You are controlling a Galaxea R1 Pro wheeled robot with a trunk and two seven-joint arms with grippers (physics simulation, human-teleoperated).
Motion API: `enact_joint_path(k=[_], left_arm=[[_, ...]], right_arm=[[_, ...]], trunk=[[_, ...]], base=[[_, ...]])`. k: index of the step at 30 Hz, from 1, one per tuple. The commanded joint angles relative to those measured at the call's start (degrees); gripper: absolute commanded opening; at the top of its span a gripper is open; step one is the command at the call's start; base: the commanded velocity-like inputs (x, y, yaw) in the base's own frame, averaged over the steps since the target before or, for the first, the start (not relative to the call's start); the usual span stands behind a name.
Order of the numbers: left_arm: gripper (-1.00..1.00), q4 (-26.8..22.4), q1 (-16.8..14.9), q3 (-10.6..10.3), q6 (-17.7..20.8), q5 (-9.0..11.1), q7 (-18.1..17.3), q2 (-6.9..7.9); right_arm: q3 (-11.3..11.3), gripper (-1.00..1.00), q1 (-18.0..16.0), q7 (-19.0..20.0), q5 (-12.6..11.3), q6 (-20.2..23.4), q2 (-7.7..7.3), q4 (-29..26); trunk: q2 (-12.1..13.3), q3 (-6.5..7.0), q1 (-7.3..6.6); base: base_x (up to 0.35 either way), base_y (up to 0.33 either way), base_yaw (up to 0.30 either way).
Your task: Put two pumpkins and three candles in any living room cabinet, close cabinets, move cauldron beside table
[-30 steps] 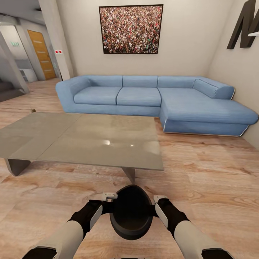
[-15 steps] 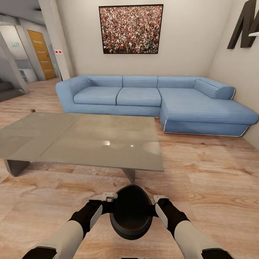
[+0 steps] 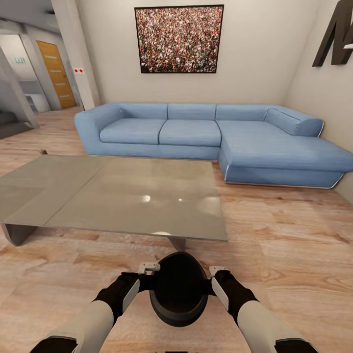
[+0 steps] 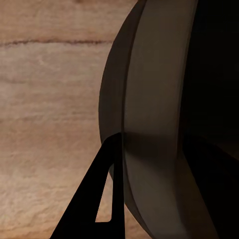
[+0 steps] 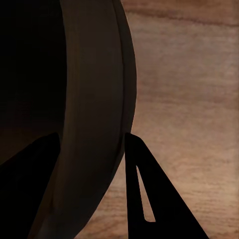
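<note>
table (image 3: 122, 196) nearer, cauldron (image 3: 179, 289) held, sofa (image 3: 215, 137) beyond

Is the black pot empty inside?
Looks empty: the cauldron, held between both grippers, shows only a dark hollow; its very bottom is too dark to tell.

I'm looking into a home living room: blue corner sofa (image 3: 215, 139), low grey tabletop (image 3: 117, 196), framed picture (image 3: 179, 39), wooden floor (image 3: 289, 255).
</note>
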Motion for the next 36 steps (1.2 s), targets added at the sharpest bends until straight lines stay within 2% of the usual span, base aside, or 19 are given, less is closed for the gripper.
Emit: enact_joint_path(k=[1, 18, 28, 36], left_arm=[[-1.00, 0.0, 0.0, -0.1, 0.4, 1.6, -1.3, 0.32], [-1.00, 0.0, 0.0, -0.1, 0.4, 1.6, -1.3, 0.32], [-1.00, 0.0, 0.0, -0.1, 0.4, 1.6, -1.3, 0.32], [-1.00, 0.0, 0.0, -0.1, 0.4, 1.6, -1.3, 0.32]], right_arm=[[-0.1, -1.00, -0.1, 4.1, -1.9, 0.1, -0.08, -1.1], [-0.1, -1.00, 0.0, 4.1, -1.9, 0.1, -0.08, -1.1], [-0.1, -1.00, 0.0, 4.1, -1.9, 0.1, -0.08, -1.1], [-0.1, -1.00, 0.0, 4.1, -1.9, 0.1, -0.08, -1.1]], trunk=[[0.0, -0.05, -0.02], [0.0, -0.05, -0.02], [-0.2, -2.26, 0.24], [-0.2, -2.26, 0.24]], base=[[0.008, 0.001, 0.000], [0.020, 0.000, 0.000], [0.000, 0.000, 0.000], [0.000, 0.000, 0.000]])
